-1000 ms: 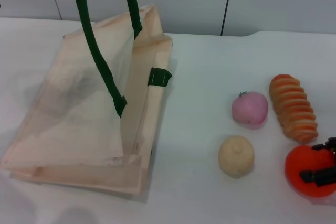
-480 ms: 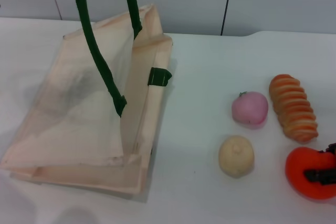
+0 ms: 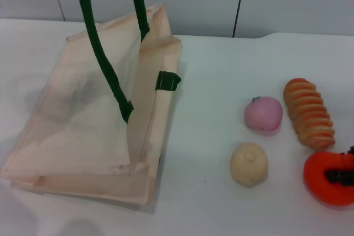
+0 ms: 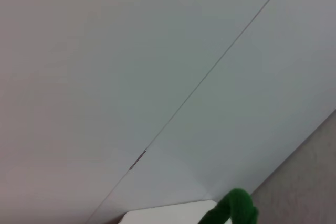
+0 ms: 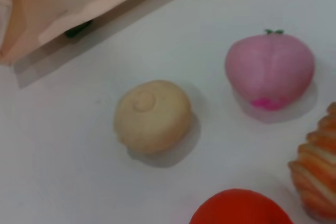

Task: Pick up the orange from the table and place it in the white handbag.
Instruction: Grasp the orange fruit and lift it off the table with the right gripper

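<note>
Red-orange round orange [image 3: 329,185], lower right on the white table [image 3: 221,70], has shifted right; right gripper [image 3: 342,176] now mostly out of frame, fingers about half open and closing. Grasp unconfirmed. Cream fabric white handbag [image 3: 72,131] handle is held up by left gripper, upper left, grip unseen.

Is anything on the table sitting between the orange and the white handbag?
Yes. The beige lump lies on the table between the orange and the white handbag, with the pink fruit just behind that line. Both are low. The right gripper is at the orange.
</note>
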You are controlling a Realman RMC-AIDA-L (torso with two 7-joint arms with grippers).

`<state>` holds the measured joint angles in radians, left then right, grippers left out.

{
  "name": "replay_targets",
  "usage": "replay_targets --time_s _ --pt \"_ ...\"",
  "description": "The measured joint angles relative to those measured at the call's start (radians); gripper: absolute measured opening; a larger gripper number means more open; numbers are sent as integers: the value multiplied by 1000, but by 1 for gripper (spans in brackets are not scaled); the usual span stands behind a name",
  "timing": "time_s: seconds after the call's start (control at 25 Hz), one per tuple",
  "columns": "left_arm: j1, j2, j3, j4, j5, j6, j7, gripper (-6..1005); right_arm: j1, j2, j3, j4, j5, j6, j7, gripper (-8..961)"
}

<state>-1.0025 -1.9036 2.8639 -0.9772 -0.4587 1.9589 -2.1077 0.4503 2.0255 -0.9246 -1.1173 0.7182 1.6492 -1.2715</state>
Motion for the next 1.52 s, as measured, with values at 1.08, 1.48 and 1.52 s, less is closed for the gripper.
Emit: replay_targets --time_s 1.08,1.48,1.52 --pt "1 0 0 0 0 0 0 119 3 -4 15 -4 -14 10 -6 302" --pt "1 0 0 0 0 0 0 119 8 -2 15 -14 -6 12 -5 219" --pt "1 0 0 0 0 0 0 119 10 -2 18 -15 -2 12 -5 212"
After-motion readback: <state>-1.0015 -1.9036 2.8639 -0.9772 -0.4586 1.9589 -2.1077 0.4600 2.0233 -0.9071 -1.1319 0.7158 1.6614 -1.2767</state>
